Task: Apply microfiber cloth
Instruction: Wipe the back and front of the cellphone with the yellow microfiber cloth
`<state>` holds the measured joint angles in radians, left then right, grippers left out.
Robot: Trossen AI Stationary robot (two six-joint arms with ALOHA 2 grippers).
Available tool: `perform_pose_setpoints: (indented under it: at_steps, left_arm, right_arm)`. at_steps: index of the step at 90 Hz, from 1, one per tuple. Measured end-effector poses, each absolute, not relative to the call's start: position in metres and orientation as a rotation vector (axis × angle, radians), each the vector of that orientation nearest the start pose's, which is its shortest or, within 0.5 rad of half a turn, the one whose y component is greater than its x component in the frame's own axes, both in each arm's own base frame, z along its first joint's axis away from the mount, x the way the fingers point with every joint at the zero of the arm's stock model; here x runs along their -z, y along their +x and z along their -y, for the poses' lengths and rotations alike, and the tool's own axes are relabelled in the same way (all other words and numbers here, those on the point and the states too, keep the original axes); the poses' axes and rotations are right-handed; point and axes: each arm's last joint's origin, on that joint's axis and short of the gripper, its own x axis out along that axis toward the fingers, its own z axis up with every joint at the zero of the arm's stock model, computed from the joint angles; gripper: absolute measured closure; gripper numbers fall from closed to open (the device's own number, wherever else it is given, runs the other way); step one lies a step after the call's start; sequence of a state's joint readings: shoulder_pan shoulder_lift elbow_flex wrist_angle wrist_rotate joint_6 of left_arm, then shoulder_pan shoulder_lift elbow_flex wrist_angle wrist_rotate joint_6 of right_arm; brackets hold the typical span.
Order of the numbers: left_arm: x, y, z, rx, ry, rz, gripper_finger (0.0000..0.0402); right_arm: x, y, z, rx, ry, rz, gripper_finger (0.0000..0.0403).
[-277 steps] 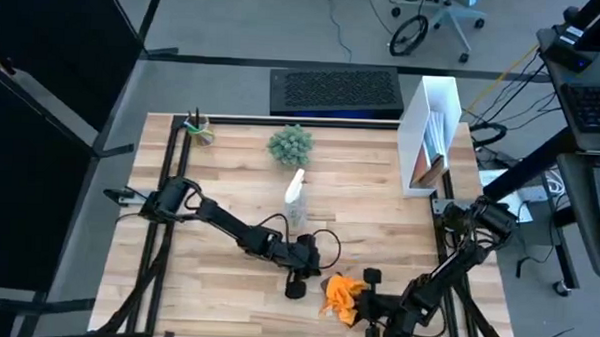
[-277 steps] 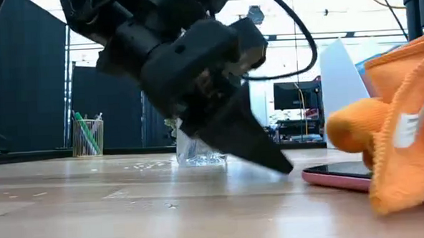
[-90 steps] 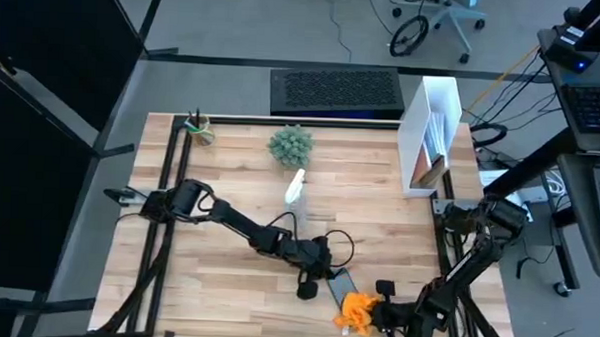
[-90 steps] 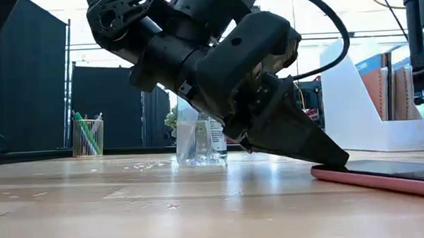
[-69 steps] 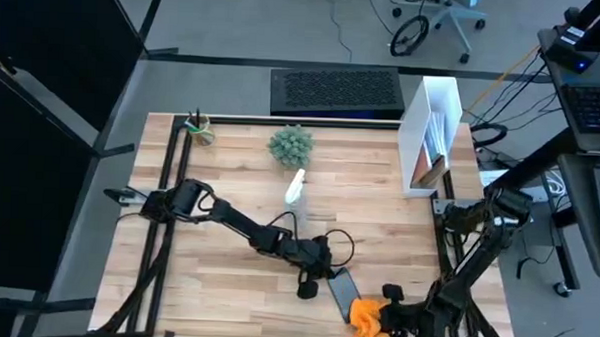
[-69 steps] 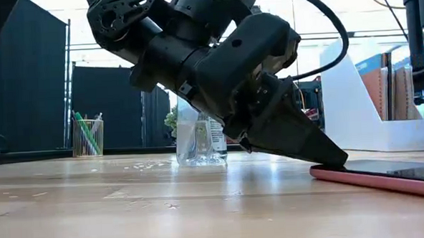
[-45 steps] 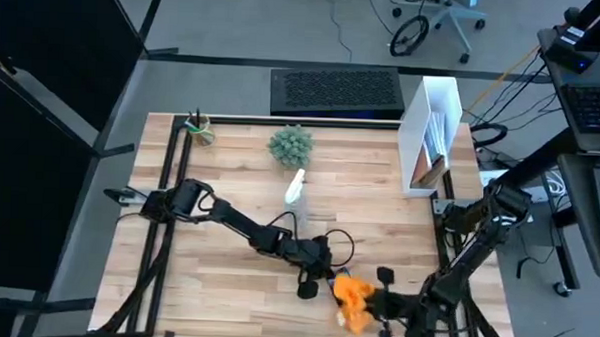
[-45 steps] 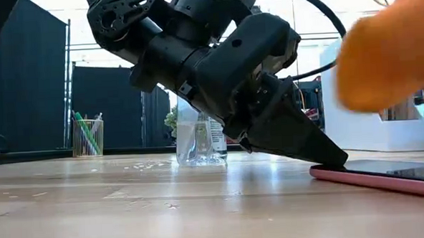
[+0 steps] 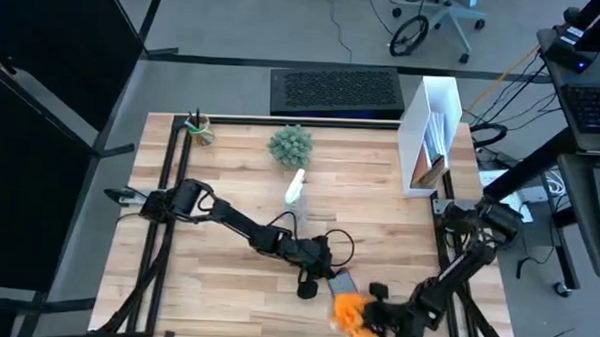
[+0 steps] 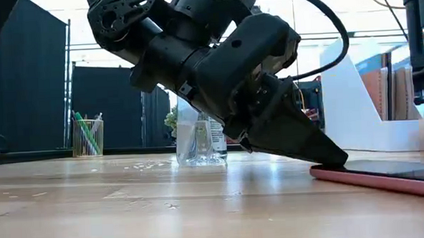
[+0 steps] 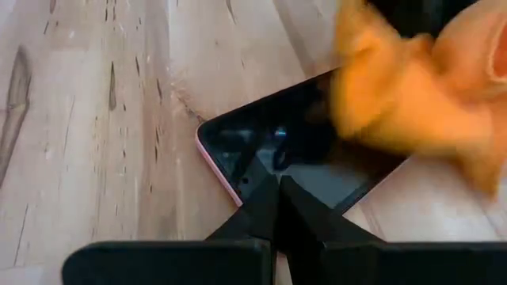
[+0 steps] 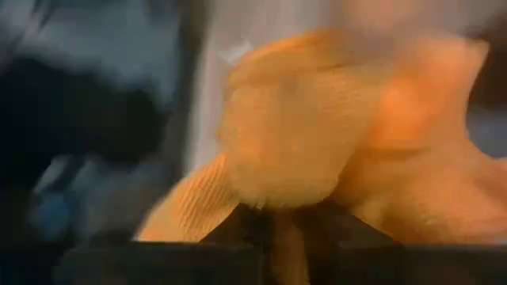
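1. The left tool (image 9: 305, 286) is down near the front middle of the wooden surface (image 9: 229, 206), its two dark fingers (image 11: 269, 207) pinched together with nothing between them, their tips pressed on the near corner of the phone (image 11: 301, 162).
2. The phone lies flat on the surface, a dark screen with a pink edge. From table height it shows as a thin pink-rimmed slab (image 10: 386, 174) with the left tool's pointed tip (image 10: 327, 157) resting on its end.
3. The microfiber cloth (image 9: 349, 311) is bright orange and bunched up, gripped in the right tool (image 9: 367, 313) close to the front edge of the surface, just to the right of the left tool.
4. Seen from the left wrist, the cloth (image 11: 412, 95) covers the far part of the phone's screen. I cannot tell whether it touches the glass or hangs just above it.
5. In the right wrist view the cloth (image 12: 317, 134) fills the middle and right, folded in a thick wad over that tool's closed fingers (image 12: 261, 229).
6. Behind the left arm a clear spray bottle (image 9: 295, 193) stands upright in the middle of the surface, well apart from the phone.
7. Farther back there is a small green plant (image 9: 291, 144), and a cup of pens (image 9: 196, 127) sits at the back left corner.
8. A white file holder (image 9: 429, 138) stands at the back right, with a dark keyboard (image 9: 335, 90) lying beyond the far edge of the surface.
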<state>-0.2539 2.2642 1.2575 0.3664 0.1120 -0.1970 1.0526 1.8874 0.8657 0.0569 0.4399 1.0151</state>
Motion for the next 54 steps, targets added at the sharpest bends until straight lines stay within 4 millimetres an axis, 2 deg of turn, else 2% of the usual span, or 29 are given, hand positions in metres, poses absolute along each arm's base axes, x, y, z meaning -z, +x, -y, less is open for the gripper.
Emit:
perform_pose_setpoints:
  at_steps: [12,24,30,37,54]
  left_arm:
    - [-0.074,0.433,0.115,0.287,-0.147,-0.675,0.0401]
    - [-0.074,0.433,0.115,0.288,-0.148,-0.669,0.0401]
    - [-0.081,0.433,0.116,0.291,-0.147,-0.653,0.0401]
    - [-0.086,0.433,0.118,0.304,-0.144,-0.645,0.0401]
    - [-0.118,0.42,0.123,0.311,-0.11,-0.706,0.0401]
  right_arm:
    - [-0.116,0.161,-0.287,-0.191,0.34,-0.955,0.0386]
    - [-0.143,0.142,-0.274,-0.13,0.394,-1.036,0.0386]
    - [-0.157,0.133,-0.263,-0.05,0.431,-1.059,0.0386]
    - [-0.165,0.123,-0.25,0.078,0.466,-1.095,0.0386]
    - [-0.178,0.106,-0.213,0.529,0.637,-1.118,0.0376]
